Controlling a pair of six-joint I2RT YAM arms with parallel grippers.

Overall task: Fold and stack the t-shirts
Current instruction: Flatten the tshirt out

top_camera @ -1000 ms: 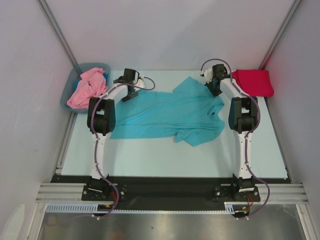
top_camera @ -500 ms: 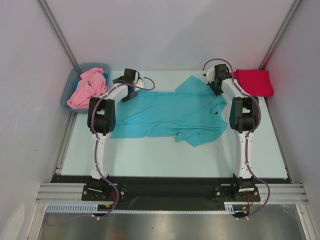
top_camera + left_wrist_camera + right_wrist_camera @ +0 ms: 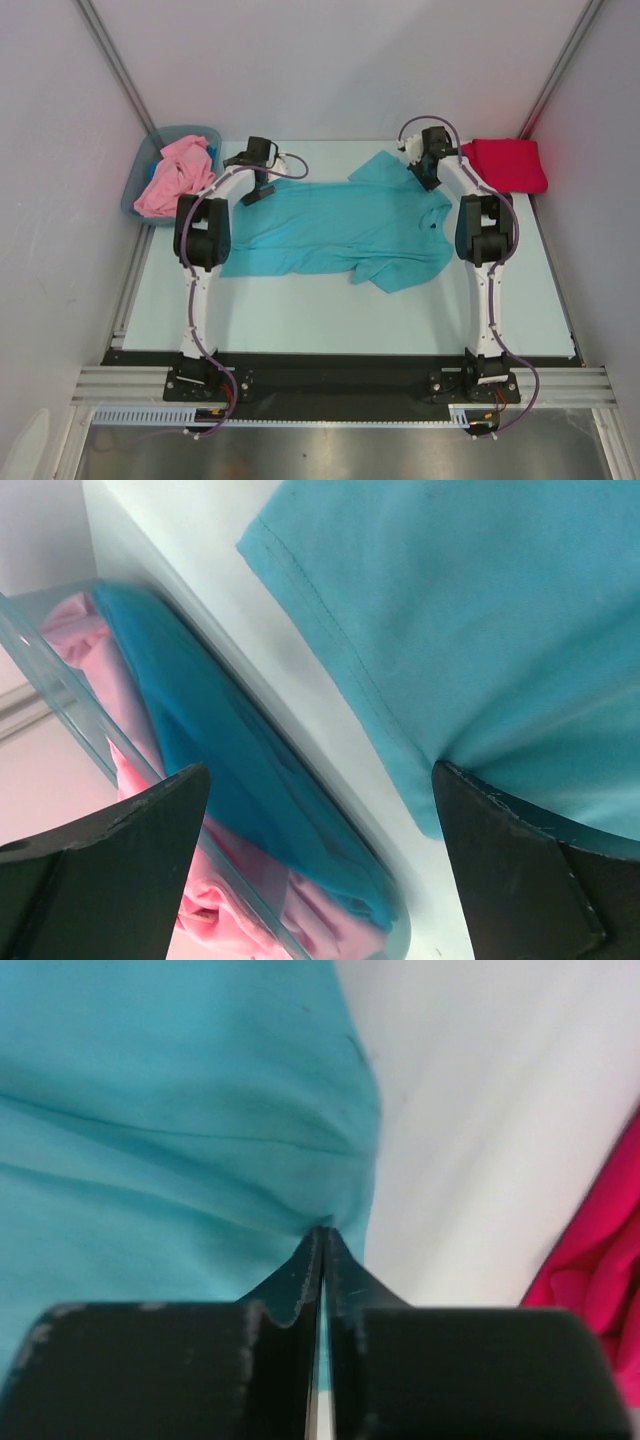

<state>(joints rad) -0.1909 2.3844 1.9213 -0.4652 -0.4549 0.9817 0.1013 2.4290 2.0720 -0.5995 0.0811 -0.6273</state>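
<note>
Since the teal t-shirt (image 3: 340,225) is thin, limp cloth, expect drape and wrinkling. It lies spread across the middle of the counter, toward the far edge. The right gripper (image 3: 322,1232) is pinched on its far-right edge; the left gripper (image 3: 320,780) is spread wide over the far-left hem. Best holds: hem corners.

The teal t-shirt (image 3: 340,225) is soft, matt knit cloth, its hem finished with a neat line of stitching. The pink t-shirt (image 3: 175,175) and red t-shirt (image 3: 510,165) look like the same dull fabric. The bin (image 3: 150,150) is translucent, glossy plastic. The desk (image 3: 330,310) is pale, smooth and matt. The right gripper (image 3: 322,1235) has jaws of matt black plastic, faintly grainy.
</note>
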